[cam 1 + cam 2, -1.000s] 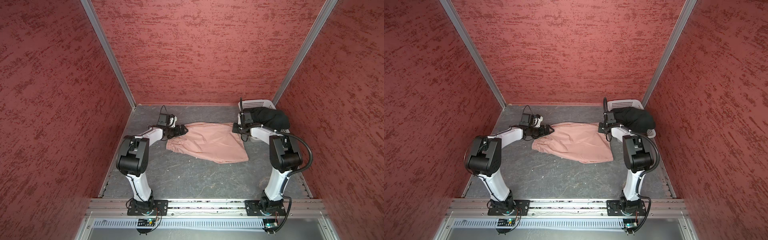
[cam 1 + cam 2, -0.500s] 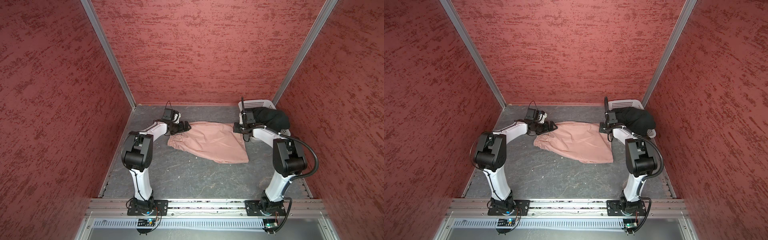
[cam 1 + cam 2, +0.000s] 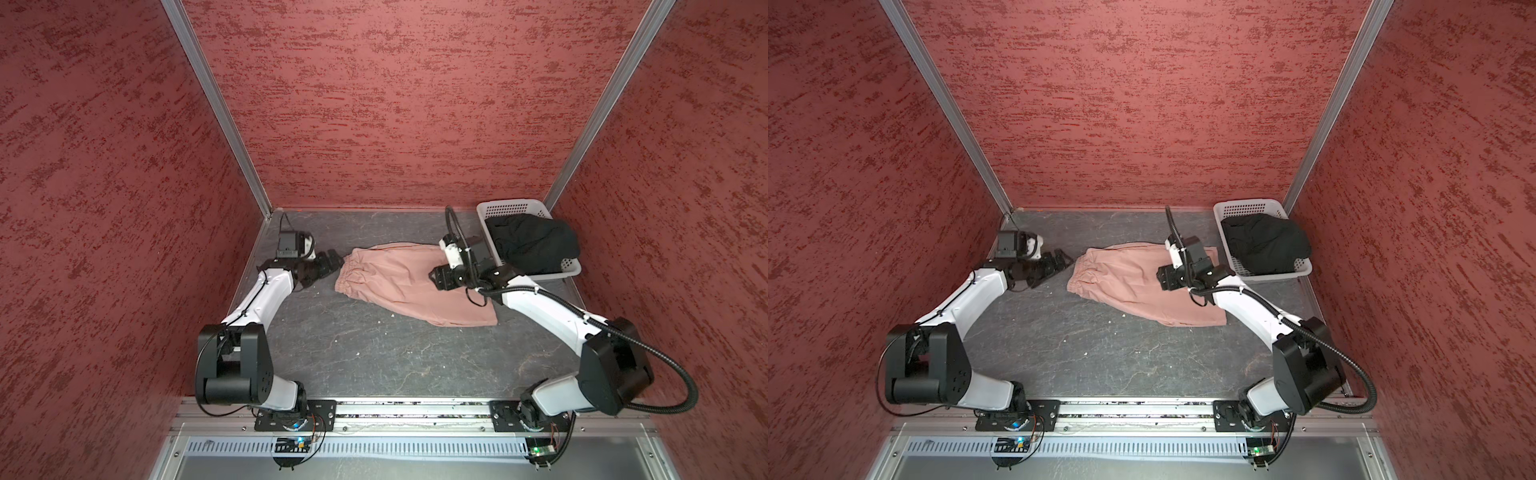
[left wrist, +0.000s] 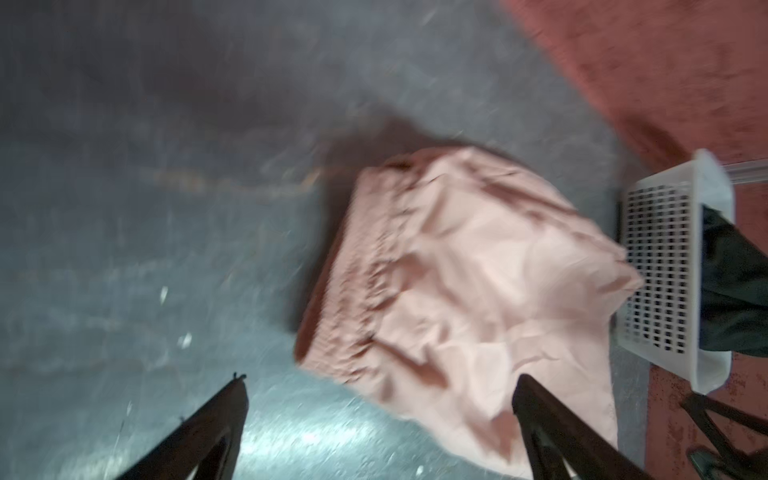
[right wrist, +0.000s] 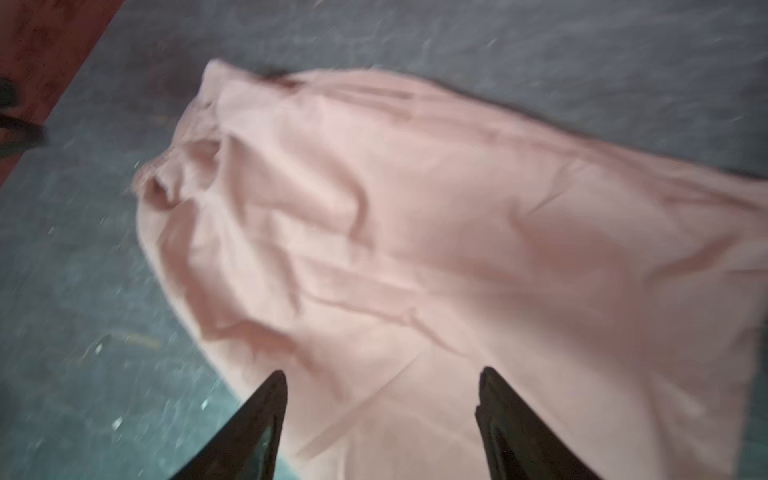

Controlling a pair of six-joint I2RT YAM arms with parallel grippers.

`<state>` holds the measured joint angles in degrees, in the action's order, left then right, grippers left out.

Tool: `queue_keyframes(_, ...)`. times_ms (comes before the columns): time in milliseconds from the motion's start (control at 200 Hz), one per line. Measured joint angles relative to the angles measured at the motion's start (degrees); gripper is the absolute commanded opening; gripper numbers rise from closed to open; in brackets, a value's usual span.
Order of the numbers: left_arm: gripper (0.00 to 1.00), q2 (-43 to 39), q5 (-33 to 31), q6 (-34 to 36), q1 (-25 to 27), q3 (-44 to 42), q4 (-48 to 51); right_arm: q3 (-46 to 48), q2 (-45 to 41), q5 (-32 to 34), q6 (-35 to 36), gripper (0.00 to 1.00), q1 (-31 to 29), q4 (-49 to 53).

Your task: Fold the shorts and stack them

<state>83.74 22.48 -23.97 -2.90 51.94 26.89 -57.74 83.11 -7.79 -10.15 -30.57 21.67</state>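
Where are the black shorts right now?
In both top views the black shorts lie heaped in the white basket at far right, beside the pink shorts.

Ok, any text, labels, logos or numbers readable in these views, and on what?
No text can be read anywhere.
Pink shorts: plain, no print shows.
Black shorts in the white basket: no logo can be made out.
Boards on the front rail: markings too small to read.

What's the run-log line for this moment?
left gripper: open, empty, beside waistband | right gripper: open, over pink shorts | pink shorts: on table | black shorts: in basket
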Motion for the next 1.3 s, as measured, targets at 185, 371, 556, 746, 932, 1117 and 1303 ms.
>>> queue_keyframes(185, 0.99, 1.03, 5.79, -5.07, -0.42, -9.53, -5.9, 8.76, -5.7, -0.13, -3.67, 0.75, -1.46, 2.38)
queue_keyframes(371, 0.99, 5.92, 11.13, -8.92, -0.42, -9.86, -17.84, 13.2, -8.15, 0.02, -7.02, 0.75, -1.49, 1.53)
queue_keyframes(556, 1.0, 9.79, 13.92, -11.34, -0.28, -9.9, -25.49, 14.69, -7.72, 0.09, -9.53, 0.74, -1.49, -0.94)
queue_keyframes(746, 0.72, 13.18, 14.99, -12.26, 0.42, -8.61, -29.31, 16.02, -5.77, 0.76, -14.1, 0.72, -1.49, -3.06)
queue_keyframes(932, 0.22, 13.7, 14.8, -11.67, 0.57, -6.16, -28.68, 17.81, -2.34, 2.05, -18.4, 0.71, -1.49, -3.78)
queue_keyframes(1117, 0.06, 13.29, 13.57, -8.17, 0.13, -1.2, -22.69, 20.65, -2.12, 4.0, -21.62, 0.72, -0.46, -3.61)
queue_keyframes(1303, 0.08, 7.23, 9.86, -3.87, -0.15, 4.22, -8.83, 21.16, -1.86, 4.09, -23.69, 0.74, 2.97, -4.79)
